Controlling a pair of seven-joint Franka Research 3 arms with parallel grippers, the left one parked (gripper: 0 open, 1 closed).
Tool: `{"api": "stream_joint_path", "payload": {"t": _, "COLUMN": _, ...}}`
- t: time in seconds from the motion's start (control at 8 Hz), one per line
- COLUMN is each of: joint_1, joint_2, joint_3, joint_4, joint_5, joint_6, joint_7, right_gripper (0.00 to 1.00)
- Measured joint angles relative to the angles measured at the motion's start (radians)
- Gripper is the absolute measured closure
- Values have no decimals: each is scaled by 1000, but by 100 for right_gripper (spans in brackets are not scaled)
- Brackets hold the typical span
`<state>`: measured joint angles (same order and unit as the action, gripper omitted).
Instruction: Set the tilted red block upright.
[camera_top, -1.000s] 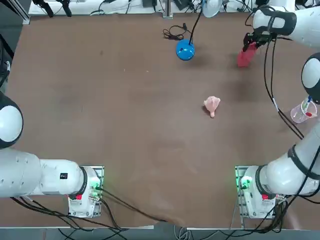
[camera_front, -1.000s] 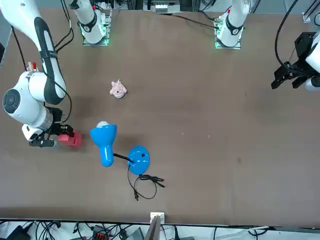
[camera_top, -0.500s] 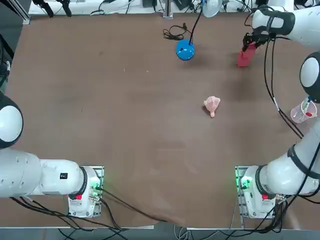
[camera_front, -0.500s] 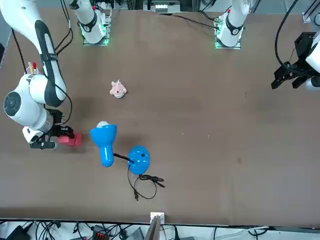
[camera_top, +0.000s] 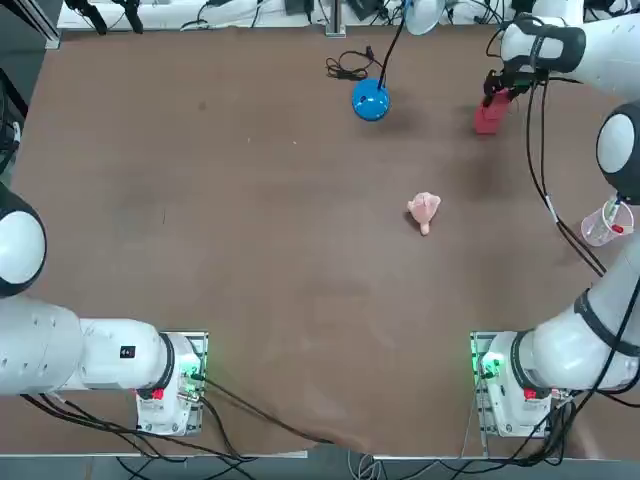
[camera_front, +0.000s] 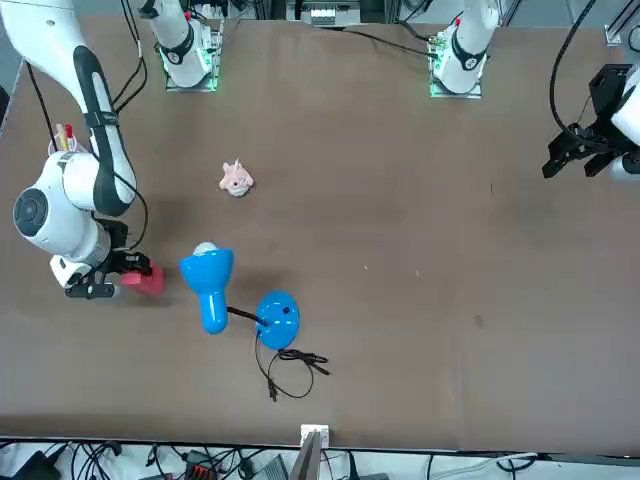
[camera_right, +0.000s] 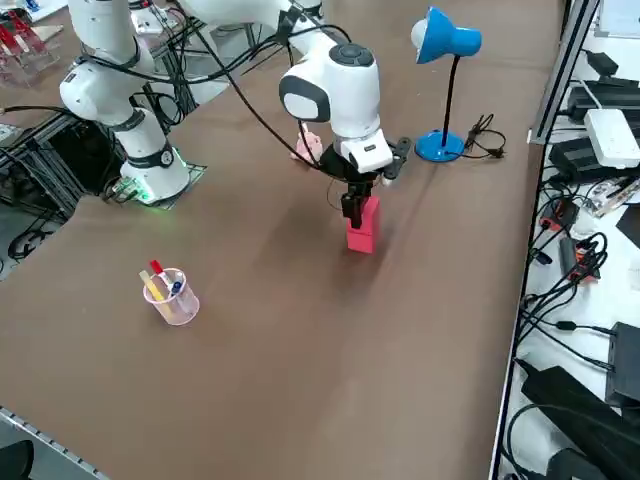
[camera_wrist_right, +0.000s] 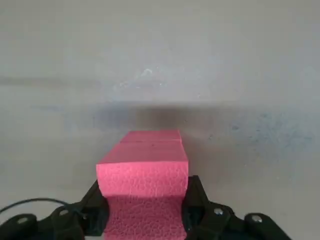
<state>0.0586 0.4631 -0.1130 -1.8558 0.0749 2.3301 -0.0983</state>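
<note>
Counted: one red block (camera_right: 361, 226), one blue desk lamp (camera_right: 443, 62), one pink lumpy object (camera_top: 424, 211), one clear cup of pens (camera_right: 171, 295). Block stood upright near table's far right corner, clamped at its top by right gripper (camera_wrist_right: 144, 212). Seen through wrist camera: fingers (camera_wrist_right: 94, 209) pressed against both block sides.

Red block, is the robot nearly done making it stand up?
Nearly. Done: the right gripper has grabbed the red block by its top, and in the right side view it stands about upright on the table. In hand: the fingers are shut on it. Left: letting go and pulling away.
</note>
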Motion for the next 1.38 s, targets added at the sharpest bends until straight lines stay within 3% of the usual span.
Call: {"api": "stream_joint_path", "payload": {"t": 1.38, "joint_1": 0, "joint_2": 8, "joint_3": 0, "joint_4": 6, "joint_5": 0, "joint_6": -3, "joint_7": -6, "right_gripper": 28}}
